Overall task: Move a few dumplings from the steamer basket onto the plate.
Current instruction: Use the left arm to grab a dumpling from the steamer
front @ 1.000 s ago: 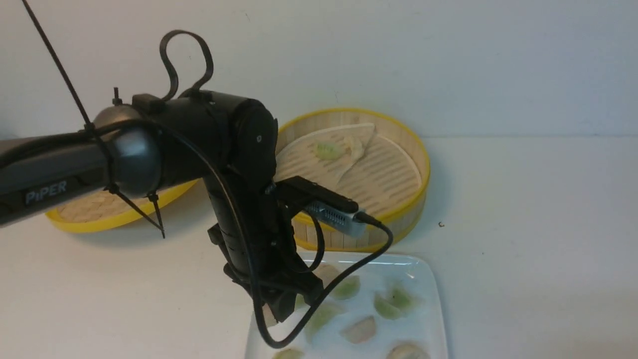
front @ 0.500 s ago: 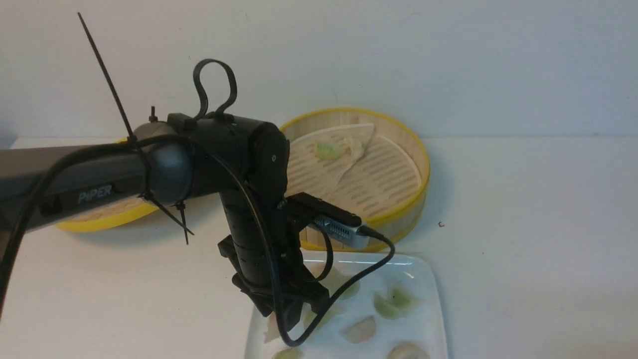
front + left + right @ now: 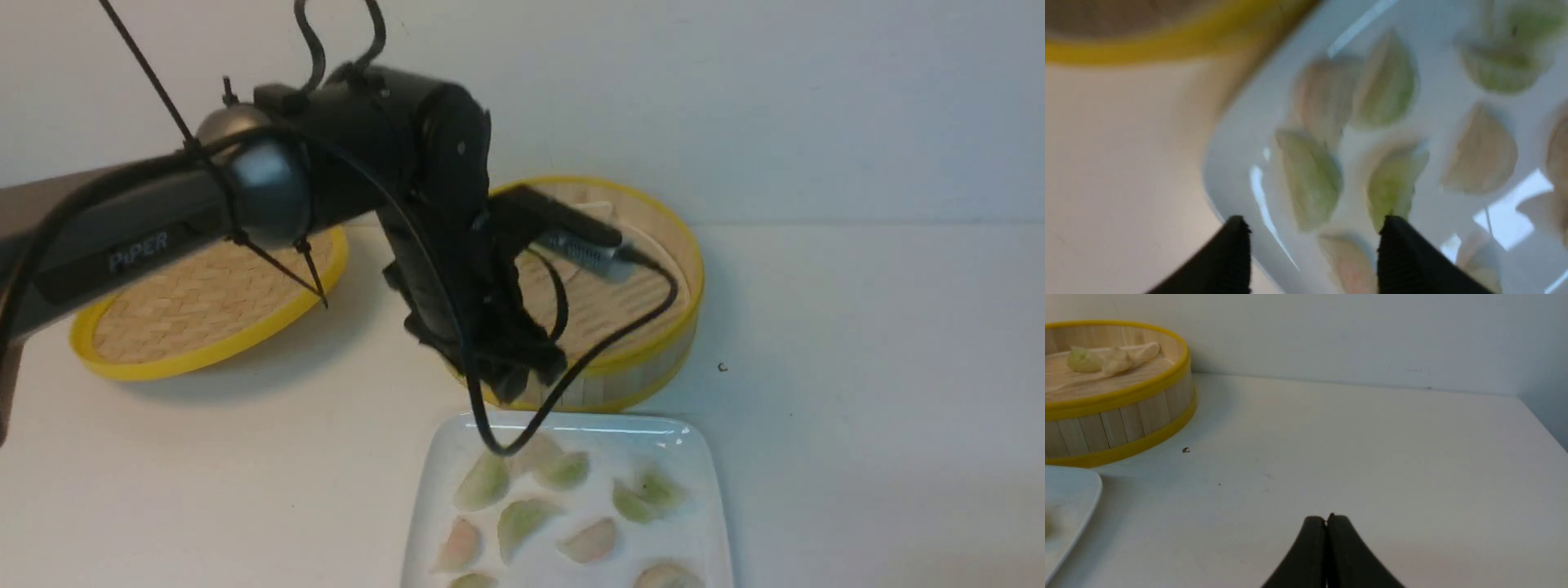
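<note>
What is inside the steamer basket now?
Inside the steamer basket: one pale green and one whitish dumpling beside a folded liner. The left arm hides part of its floor.

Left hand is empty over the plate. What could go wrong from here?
1. The cable loop below the left hand hangs low over the plate's far edge; it may drag the dumplings there.
2. The green dumpling in the steamer basket lies against the folded liner; a grasp may pinch the liner too.
</note>
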### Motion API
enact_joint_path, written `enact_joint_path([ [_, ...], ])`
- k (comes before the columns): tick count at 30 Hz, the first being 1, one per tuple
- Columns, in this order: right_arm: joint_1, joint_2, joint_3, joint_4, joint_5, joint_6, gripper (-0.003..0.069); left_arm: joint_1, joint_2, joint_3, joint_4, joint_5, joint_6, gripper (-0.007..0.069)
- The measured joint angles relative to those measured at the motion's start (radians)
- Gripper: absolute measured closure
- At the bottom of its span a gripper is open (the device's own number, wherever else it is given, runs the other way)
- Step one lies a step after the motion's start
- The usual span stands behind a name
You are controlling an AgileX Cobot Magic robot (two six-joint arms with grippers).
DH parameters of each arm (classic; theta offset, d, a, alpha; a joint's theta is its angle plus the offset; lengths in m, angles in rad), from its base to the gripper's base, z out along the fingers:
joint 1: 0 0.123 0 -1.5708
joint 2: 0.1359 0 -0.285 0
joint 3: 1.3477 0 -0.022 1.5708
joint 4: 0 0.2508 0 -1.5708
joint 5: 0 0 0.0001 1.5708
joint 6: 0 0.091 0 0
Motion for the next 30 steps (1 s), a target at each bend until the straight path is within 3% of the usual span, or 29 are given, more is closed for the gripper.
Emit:
enact_joint_path([
  [2,0.0,0.0,0.0,0.0,0.0,0.0,0.0673,0.018,0.011,-0.094,-0.011,-0.003,0.0,0.0511],
  [4,0.0,0.0,0.0,0.0,0.0,0.0,0.0673,0.046,0.037,-0.194,-0.034,-0.007,0.0,0.0596],
  [14,0.0,0.0,0.0,0.0,0.0,0.0,0.0673,0.124,0.281,-0.51,-0.115,-0.071,0.076,0.0631],
  [17,0.0,0.0,0.0,0.0,0.0,0.0,0.0673,0.13,0.355,-0.551,-0.113,-0.106,0.108,0.062],
  [21,0.0,0.0,0.0,0.0,0.0,0.0,0.0673,0.134,0.433,-0.574,-0.111,-0.16,0.125,0.0546],
  [30,0.0,0.0,0.0,0.0,0.0,0.0,0.0673,0.134,0.489,-0.578,-0.099,-0.301,0.212,0.0299],
])
